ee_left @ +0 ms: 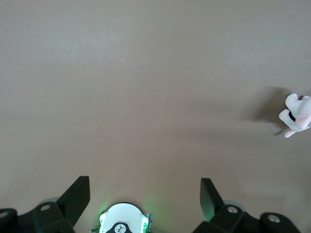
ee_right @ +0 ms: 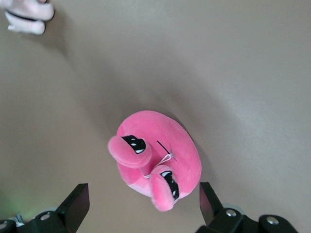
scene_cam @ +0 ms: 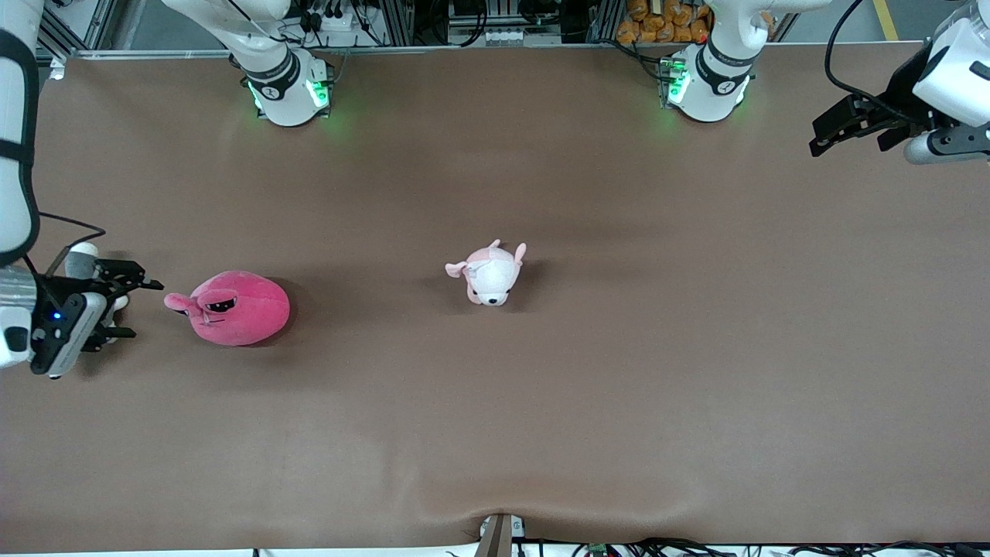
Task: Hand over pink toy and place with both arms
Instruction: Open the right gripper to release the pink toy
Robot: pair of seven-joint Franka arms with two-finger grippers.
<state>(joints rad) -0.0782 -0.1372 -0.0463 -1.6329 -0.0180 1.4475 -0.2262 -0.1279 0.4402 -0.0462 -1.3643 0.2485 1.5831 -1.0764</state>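
Note:
The pink toy (scene_cam: 240, 308) is a round hot-pink plush with dark half-closed eyes, lying on the brown table toward the right arm's end. My right gripper (scene_cam: 147, 309) is open and empty, raised beside the toy's ear end, not touching it. In the right wrist view the toy (ee_right: 158, 153) lies just ahead of the open right gripper (ee_right: 145, 199), its ears pointing toward the jaws. My left gripper (scene_cam: 821, 135) is open and empty, raised over the table's corner at the left arm's end. In the left wrist view the left gripper (ee_left: 145, 193) shows table and a white arm base between its fingers.
A small pale pink-and-white plush animal (scene_cam: 491, 275) lies near the table's middle; it also shows in the left wrist view (ee_left: 297, 115) and the right wrist view (ee_right: 26, 14). The arm bases (scene_cam: 285, 91) (scene_cam: 708, 87) stand along the table's edge farthest from the camera.

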